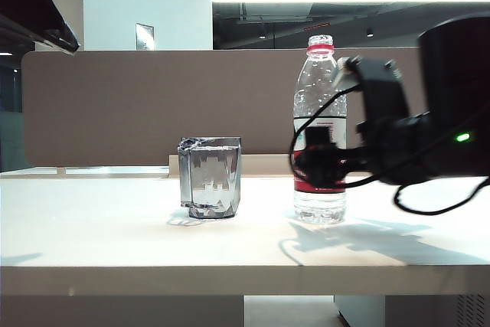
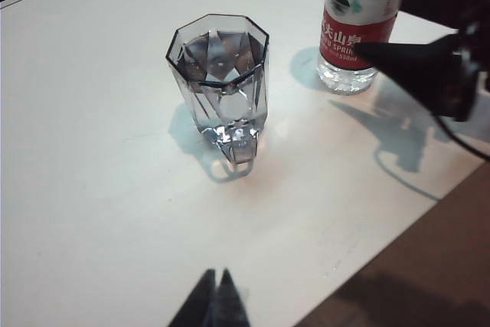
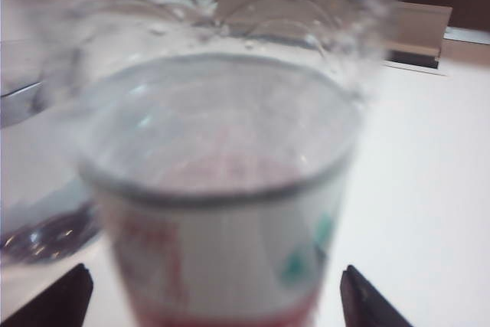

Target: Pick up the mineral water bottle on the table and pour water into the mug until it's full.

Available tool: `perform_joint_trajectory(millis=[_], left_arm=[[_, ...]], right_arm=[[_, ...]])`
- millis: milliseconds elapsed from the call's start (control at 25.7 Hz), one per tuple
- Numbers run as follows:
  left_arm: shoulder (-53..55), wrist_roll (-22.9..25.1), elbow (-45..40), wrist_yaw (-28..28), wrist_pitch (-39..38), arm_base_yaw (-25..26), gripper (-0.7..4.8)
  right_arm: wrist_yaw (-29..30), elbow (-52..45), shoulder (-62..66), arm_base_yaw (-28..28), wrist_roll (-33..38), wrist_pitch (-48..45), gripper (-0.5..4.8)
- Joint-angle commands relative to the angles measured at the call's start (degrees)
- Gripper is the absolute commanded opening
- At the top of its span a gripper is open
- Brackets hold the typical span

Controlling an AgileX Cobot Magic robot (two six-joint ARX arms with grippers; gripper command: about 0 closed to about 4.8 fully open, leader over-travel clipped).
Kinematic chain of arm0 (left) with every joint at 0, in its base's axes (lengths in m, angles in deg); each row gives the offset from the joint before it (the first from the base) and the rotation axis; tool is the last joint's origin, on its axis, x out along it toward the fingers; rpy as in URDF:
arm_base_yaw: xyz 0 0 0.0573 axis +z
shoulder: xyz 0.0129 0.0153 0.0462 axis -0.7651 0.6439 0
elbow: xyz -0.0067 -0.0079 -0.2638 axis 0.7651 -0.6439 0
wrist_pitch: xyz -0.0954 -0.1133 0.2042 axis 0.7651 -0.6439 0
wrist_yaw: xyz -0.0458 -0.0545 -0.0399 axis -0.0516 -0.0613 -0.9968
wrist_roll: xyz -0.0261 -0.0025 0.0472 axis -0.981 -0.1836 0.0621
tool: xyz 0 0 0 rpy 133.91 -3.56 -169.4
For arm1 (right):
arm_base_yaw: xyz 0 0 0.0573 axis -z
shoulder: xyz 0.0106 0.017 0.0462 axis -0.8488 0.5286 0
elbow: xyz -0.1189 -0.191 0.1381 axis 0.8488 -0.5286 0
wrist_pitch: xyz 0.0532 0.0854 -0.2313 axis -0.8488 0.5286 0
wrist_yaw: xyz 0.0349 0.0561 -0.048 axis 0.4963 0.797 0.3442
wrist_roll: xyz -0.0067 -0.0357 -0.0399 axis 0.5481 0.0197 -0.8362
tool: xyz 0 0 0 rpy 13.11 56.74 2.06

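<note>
Right gripper: jaws spread wide either side of mineral water bottle, gripping nothing; bottle upright on table, beside mug holding water. Left gripper: fingertips together, empty, parked short of mug, clear of pouring path.

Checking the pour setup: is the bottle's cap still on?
No. In the exterior view the bottle stands on the table with only a red ring around its open neck.

The mug stands left of the mineral water bottle.
</note>
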Motion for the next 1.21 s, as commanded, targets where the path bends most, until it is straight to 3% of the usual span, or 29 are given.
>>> perform_joint_trajectory(millis=[39, 272, 350, 506, 623, 700, 856, 973, 1090, 1206], left_arm=[[-0.1, 0.0, 0.1, 0.0, 0.5, 0.1, -0.02], [-0.1, 0.0, 0.1, 0.0, 0.5, 0.1, -0.03], [-0.1, 0.0, 0.1, 0.0, 0.5, 0.1, -0.02], [-0.1, 0.0, 0.1, 0.0, 0.5, 0.1, -0.02], [-0.1, 0.0, 0.1, 0.0, 0.5, 0.1, -0.02], [-0.1, 0.0, 0.1, 0.0, 0.5, 0.1, -0.03], [-0.1, 0.0, 0.1, 0.0, 0.5, 0.1, -0.02], [-0.1, 0.0, 0.1, 0.0, 0.5, 0.1, -0.02], [-0.1, 0.0, 0.1, 0.0, 0.5, 0.1, -0.02], [-0.1, 0.0, 0.1, 0.0, 0.5, 0.1, -0.03]], right_arm=[[0.1, -4.5, -5.0, -0.1, -0.2, -1.1, 4.41], [0.1, -13.0, -13.3, -0.1, -0.2, -1.1, 4.37], [0.2, -15.2, -15.9, -0.1, -0.2, -1.1, 4.11], [-0.3, -20.2, -23.8, -0.1, -0.2, -1.0, 3.49], [-0.4, -22.6, -28.9, -0.1, -0.4, -0.9, 2.32], [-1.4, -23.4, -31.1, -0.1, -0.4, 0.0, 1.92], [-2.7, -23.9, -38.6, -0.1, -0.4, 7.4, 0.68], [-2.7, -23.9, -46.0, -0.1, -0.3, 16.0, 0.59], [-2.7, -23.9, -53.2, -0.1, -0.3, 25.5, -0.07], [-2.7, -23.9, -60.1, 0.0, -0.1, 35.6, -0.05]])
